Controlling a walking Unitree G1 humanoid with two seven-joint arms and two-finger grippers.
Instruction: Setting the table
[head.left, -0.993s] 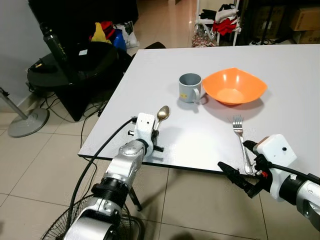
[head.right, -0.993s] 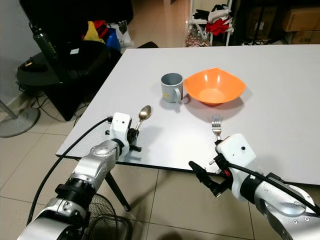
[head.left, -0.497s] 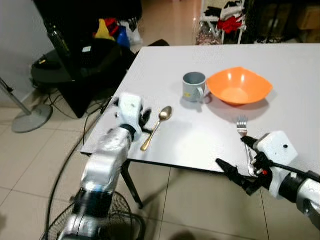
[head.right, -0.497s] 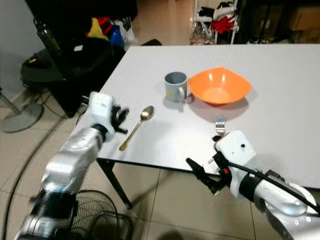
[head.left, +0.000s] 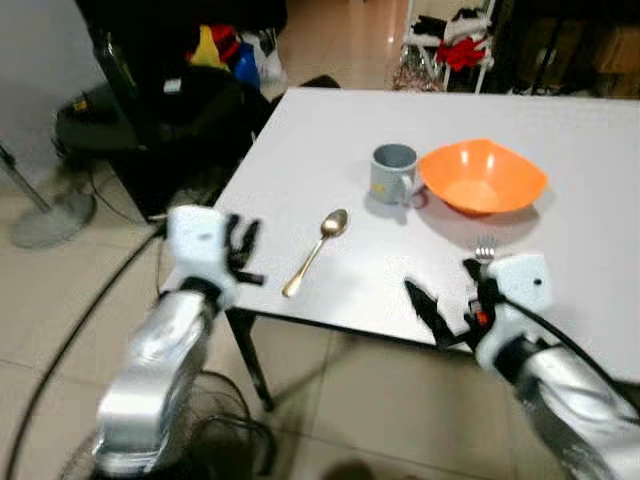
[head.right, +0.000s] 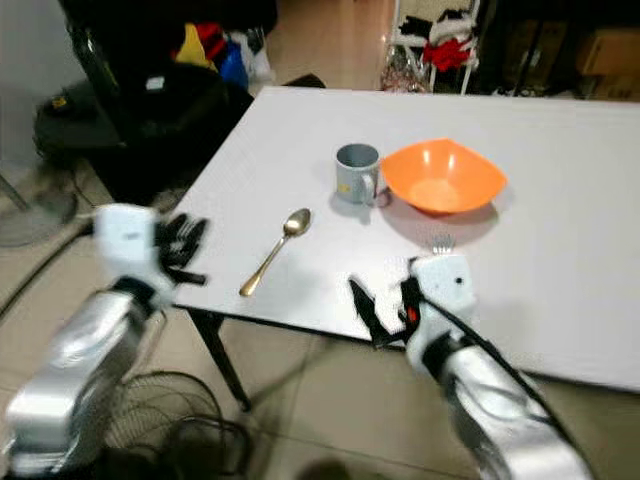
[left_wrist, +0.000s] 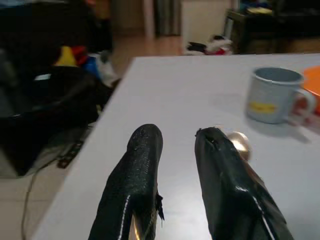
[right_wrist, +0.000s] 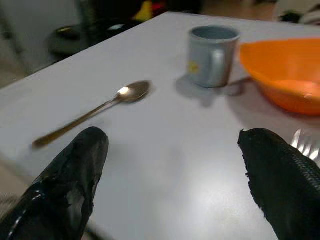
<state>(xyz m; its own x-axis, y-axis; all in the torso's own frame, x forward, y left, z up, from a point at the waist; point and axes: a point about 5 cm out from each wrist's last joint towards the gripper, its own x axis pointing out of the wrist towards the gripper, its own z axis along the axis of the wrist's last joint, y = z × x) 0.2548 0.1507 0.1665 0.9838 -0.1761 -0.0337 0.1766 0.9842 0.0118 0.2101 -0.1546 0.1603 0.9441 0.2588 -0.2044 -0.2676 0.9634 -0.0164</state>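
Note:
A gold spoon (head.left: 315, 252) lies slanted on the white table (head.left: 330, 130) near its front left corner. Behind it stand a grey mug (head.left: 393, 172) and an orange bowl (head.left: 483, 178). My left gripper (head.left: 243, 250) hovers just off the table's left front corner, open by a narrow gap and holding nothing. In its wrist view the spoon's bowl (left_wrist: 238, 140) peeks past one finger. My right gripper (head.left: 440, 287) is wide open over the front edge, right of the spoon. A fork (right_wrist: 305, 144) lies just beside it, mostly hidden by the wrist.
Dark furniture with bags and bright cloth (head.left: 205, 75) crowds the floor left of the table. A stand's round base (head.left: 50, 215) sits on the tiles at far left. A rack with clothes (head.left: 450, 45) stands beyond the far edge.
My left gripper has let go of the spoon and pulled back left, off the table corner. The right gripper shifted slightly at about the same height. The camera shifted.

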